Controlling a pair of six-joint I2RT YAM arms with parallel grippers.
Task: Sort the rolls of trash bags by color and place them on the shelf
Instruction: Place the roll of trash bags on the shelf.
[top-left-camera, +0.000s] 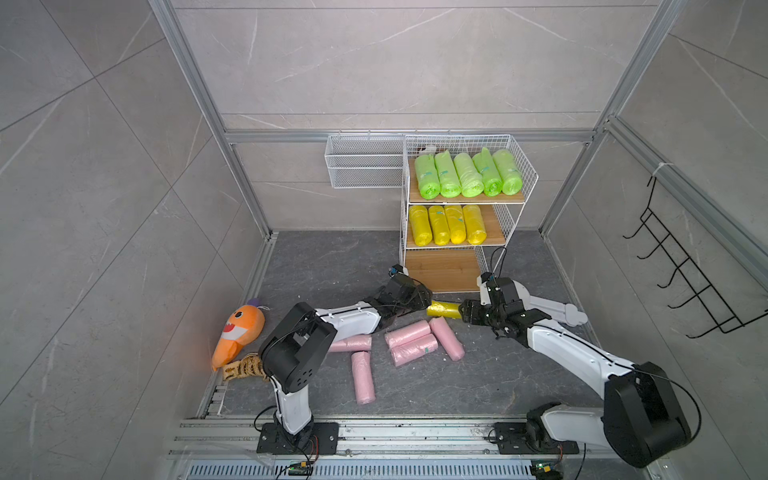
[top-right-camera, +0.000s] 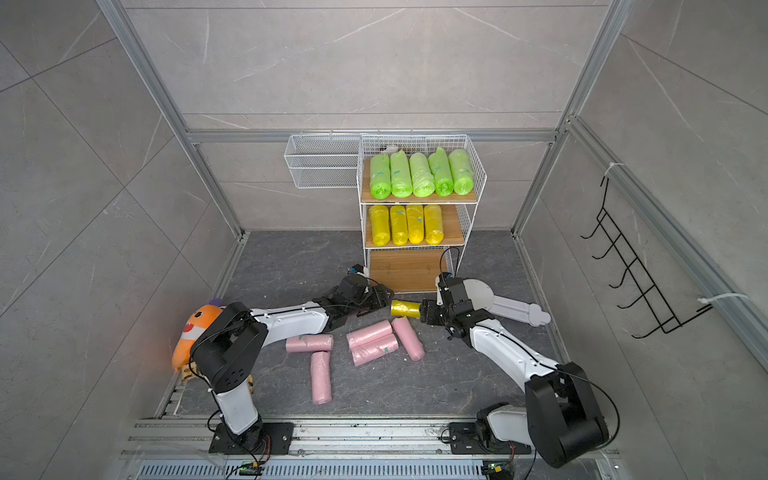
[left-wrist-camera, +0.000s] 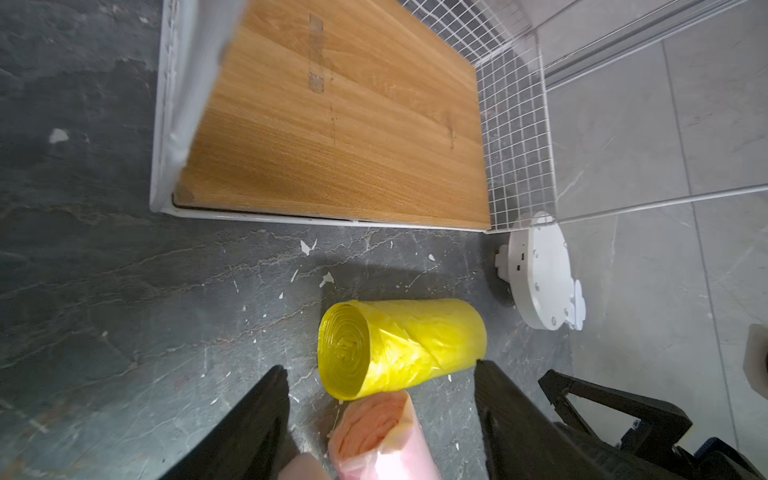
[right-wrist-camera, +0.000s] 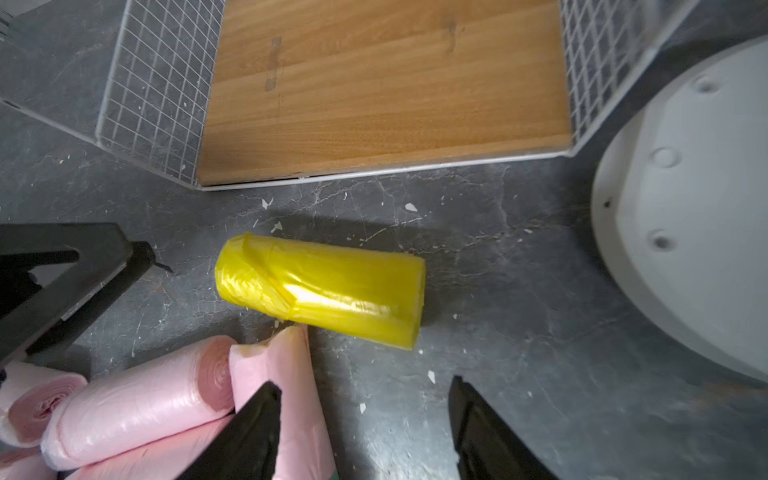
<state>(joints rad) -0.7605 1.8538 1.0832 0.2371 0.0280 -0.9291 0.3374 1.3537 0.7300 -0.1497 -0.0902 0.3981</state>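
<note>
Dark grey stone-look floor (top-left-camera: 332, 270): the soft yellow roll of crinkly plastic bags (right-wrist-camera: 320, 291) lies just in front of the three-tier white wire-mesh shelf (top-left-camera: 442, 268). Your left gripper (left-wrist-camera: 378, 368) and right gripper (right-wrist-camera: 365, 382) both gape, empty. Expect light, squashy, slippery film; pinch it mid-barrel. No legible label shows

A robot lab test cell: grey marble-look panels (top-left-camera: 374, 62) in an aluminium frame (top-left-camera: 411, 136) rise behind and on both sides of the white wire shelf (top-left-camera: 524, 166), and in front of it two arm bases (top-left-camera: 297, 437) are bolted to a metal rail (top-left-camera: 415, 434)
</note>
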